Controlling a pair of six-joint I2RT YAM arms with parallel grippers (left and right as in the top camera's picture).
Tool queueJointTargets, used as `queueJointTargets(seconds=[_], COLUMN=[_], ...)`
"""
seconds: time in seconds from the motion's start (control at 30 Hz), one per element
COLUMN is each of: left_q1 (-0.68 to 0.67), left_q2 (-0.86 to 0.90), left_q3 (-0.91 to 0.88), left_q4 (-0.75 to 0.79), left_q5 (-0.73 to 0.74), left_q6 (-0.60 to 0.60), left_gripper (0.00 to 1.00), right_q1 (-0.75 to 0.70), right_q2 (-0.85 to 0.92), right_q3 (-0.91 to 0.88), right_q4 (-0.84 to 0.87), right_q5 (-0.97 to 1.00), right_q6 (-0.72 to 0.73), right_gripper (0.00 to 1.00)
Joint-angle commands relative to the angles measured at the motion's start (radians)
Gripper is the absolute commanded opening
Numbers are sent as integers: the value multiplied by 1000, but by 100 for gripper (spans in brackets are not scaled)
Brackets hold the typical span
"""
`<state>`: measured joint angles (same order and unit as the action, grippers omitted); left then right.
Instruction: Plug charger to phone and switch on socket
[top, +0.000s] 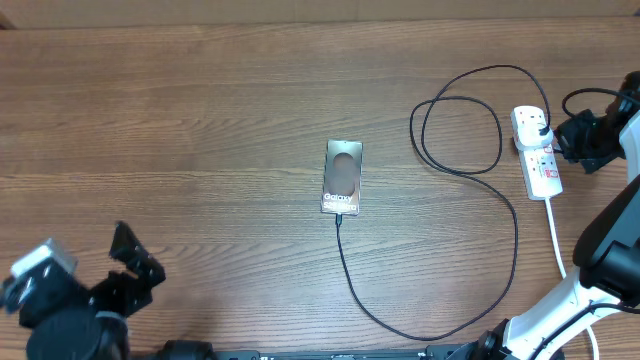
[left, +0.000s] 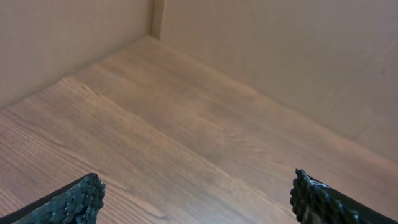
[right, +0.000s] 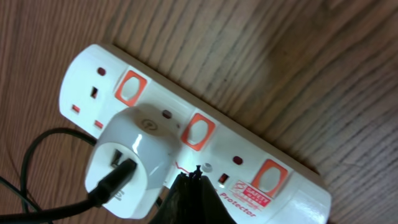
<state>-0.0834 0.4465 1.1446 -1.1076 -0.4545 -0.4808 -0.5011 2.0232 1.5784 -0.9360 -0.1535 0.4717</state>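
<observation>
At the near left corner the left claw (top: 140, 255) hangs over bare surface (top: 200, 120), well apart from everything else. Its wrist view shows the two fingertips (left: 74, 202) spread wide with only wood grain between them, so it grips nothing.

The phone (top: 342, 178) lies flat near the middle of the surface, its long side running far to near and its lettered end nearest. The charger (top: 515, 230) meets the middle of the phone's near edge. From there the thin black cable runs nearer and rightward, swings up the right side, curls in a loop, and ends at the far end of the socket (top: 537, 150).

The socket lies at the right edge, long side far to near, with its white cord (top: 556, 235) trailing toward the near side. In the right wrist view the cable's black connector sits in a white adapter (right: 134, 158) plugged into the strip.

The right claw (right: 196, 186) is closed to a single point, with nothing held. Its tip is over the strip's face just below the middle red switch (right: 197, 131), beside the adapter. I cannot tell whether it presses there.
</observation>
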Motion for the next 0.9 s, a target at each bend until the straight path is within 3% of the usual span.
queueJointTargets(seconds=[0.0, 0.23, 0.67, 0.87], left_q1=[6, 6, 6, 6], left_q2=[-48, -90, -96, -96], left_q3=[-7, -7, -7, -7], left_q4=[0, -50, -310, -340], left_q5=[-19, -19, -19, -19], left_q6=[-21, -21, -21, -21], left_gripper=[100, 100, 99, 100], right_q1=[15, 16, 16, 16], right_q2=[3, 36, 67, 68], right_q3=[27, 27, 34, 34], right_q4=[12, 27, 51, 69], right_q5=[-6, -5, -5, -6], right_q6=[11, 22, 21, 22], right_gripper=[4, 4, 4, 4])
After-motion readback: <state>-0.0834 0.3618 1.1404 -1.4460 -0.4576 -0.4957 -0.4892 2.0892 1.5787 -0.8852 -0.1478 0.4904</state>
